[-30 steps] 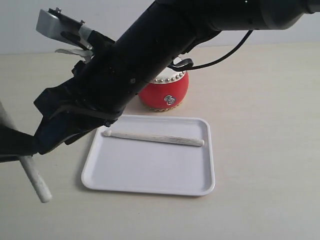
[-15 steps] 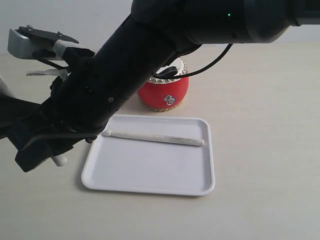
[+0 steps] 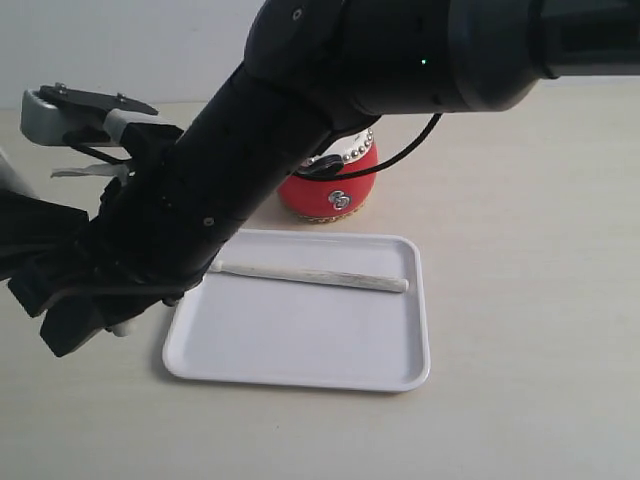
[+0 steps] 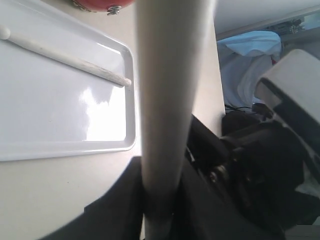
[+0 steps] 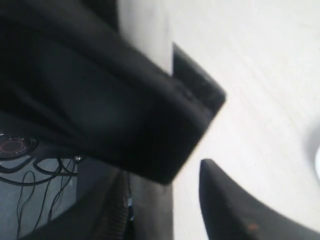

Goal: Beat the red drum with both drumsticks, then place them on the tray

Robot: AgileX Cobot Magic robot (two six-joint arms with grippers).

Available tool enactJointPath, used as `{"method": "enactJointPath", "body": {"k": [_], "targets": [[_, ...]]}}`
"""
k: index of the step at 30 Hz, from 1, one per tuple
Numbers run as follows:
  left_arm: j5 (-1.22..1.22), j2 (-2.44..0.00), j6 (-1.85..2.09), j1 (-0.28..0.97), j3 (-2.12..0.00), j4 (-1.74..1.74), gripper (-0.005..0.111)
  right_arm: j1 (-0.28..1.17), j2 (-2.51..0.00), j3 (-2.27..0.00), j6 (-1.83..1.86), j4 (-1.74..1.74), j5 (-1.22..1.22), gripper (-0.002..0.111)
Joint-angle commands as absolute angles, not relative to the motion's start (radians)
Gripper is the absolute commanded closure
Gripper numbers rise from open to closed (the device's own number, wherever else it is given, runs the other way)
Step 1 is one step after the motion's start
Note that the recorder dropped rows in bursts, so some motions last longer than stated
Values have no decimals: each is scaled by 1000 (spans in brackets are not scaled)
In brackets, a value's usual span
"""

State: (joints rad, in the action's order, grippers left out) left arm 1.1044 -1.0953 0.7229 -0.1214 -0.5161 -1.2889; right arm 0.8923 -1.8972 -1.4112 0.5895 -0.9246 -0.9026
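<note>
1. Your left fingers are clamped on one drumstick.
2. Your right fingers are apart.
3. The other drumstick lies in the tray, near the red drum.

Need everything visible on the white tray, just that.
The tray is a shallow white rectangle with rounded corners and a raised rim, glossy like plastic. It lies flat on the beige table, just on the camera side of the red drum. One pale drumstick lies inside along its far side. A black arm hides its far-left corner.
</note>
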Motion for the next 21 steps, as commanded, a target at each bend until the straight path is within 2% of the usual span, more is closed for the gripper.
{"method": "enactJointPath", "body": {"k": [1, 6, 10, 12, 17, 19, 21], "targets": [[1111, -1095, 721, -123, -512, -1294, 107, 896, -1903, -1412, 573, -919, -907, 77], [1109, -1095, 721, -123, -512, -1282, 107, 896, -1903, -1412, 573, -923, -914, 107], [1108, -1095, 721, -123, -512, -1275, 104, 896, -1903, -1412, 573, -925, -914, 108], [1108, -1095, 721, -123, -512, -1275, 92, 896, -1903, -1412, 573, -925, -914, 108], [1107, -1095, 721, -123, -512, -1275, 48, 896, -1903, -1412, 573, -931, -916, 108], [1100, -1095, 721, -123, -512, -1273, 37, 896, -1903, -1412, 573, -939, -916, 108], [1090, -1095, 723, -123, -512, -1268, 35, 896, -1903, -1412, 571, -942, -916, 108]]}}
